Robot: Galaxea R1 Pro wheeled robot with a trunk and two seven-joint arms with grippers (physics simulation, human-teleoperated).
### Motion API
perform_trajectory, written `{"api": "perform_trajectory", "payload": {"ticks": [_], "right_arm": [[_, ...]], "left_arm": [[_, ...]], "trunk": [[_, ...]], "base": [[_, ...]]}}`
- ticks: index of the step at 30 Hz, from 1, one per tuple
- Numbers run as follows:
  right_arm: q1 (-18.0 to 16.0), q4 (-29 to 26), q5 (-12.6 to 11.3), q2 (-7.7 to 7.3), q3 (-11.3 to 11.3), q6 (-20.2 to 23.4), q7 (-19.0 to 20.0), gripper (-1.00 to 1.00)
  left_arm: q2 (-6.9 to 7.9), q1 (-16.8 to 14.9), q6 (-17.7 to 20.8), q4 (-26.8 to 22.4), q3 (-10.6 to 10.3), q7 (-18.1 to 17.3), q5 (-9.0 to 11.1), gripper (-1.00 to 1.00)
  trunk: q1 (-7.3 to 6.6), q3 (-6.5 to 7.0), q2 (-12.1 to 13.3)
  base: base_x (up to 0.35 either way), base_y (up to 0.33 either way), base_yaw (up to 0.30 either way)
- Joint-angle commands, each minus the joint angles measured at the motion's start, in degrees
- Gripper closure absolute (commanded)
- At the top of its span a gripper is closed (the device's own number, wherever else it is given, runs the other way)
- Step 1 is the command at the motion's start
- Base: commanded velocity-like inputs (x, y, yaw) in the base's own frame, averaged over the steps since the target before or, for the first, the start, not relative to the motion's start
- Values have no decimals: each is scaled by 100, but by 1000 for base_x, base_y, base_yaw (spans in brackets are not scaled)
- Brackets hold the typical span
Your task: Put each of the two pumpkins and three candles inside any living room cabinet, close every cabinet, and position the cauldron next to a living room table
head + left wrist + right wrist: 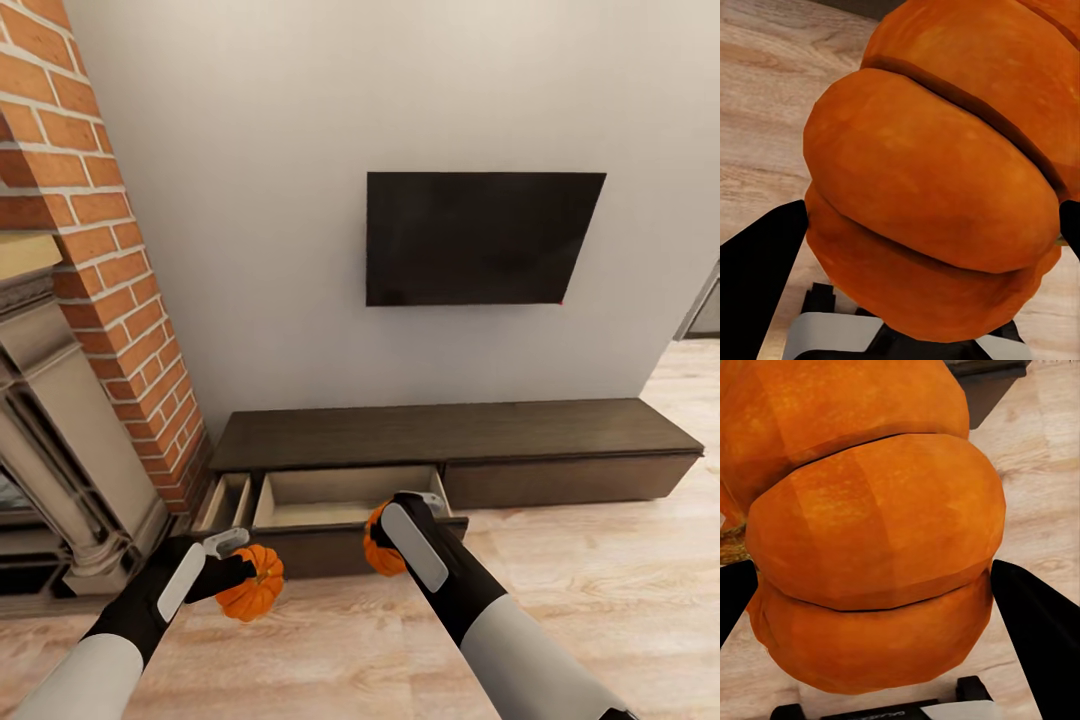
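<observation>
In the head view my left gripper [243, 575] is shut on an orange ribbed pumpkin [254, 590], held above the wood floor in front of the cabinet [450, 440]. My right gripper [385, 530] is shut on a second pumpkin [378, 553], close to the front of the cabinet's open left drawer [345, 497], whose pale inside looks bare. Up close in the left wrist view, the first pumpkin [937, 180] sits between dark fingers [761, 262]. The right wrist view has the other pumpkin [870, 532] between its fingers [1035, 615]. The cabinet's right drawer front is closed.
A brick fireplace [100, 300] with a stone surround stands at the left, beside the cabinet. A black TV [475, 235] hangs on the white wall above it. A narrow compartment [225, 500] at the cabinet's left end also stands open. Light wood floor [600, 560] spreads to the right.
</observation>
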Motion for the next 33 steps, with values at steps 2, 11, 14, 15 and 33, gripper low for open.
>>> {"api": "perform_trajectory", "payload": {"ticks": [2, 11, 14, 15, 33], "right_arm": [[0, 9, 6, 0, 1, -3, 1, 100], [1, 66, 12, 0, 18, -23, 2, 100], [1, 66, 12, 0, 15, -25, 4, 100], [1, 66, 9, 0, 13, -25, 6, 100], [1, 66, 12, 0, 37, -28, 37, 100]], "left_arm": [[7, 0, -1, 0, 0, -2, 5, 100], [17, 0, -3, 0, 0, -2, 5, 100], [21, 0, -7, 0, 0, -2, 5, 100], [22, 0, -7, 0, 0, -2, 5, 100], [22, 0, -8, 0, 0, -2, 5, 100]], "trunk": [[0, 0, 0], [0, 0, 0], [0, 0, 0], [0, 0, 0], [0, 0, 0]], "base": [[278, 0, -5], [166, 13, -1], [281, 75, 0], [297, 76, 0], [265, 7, -91]]}}
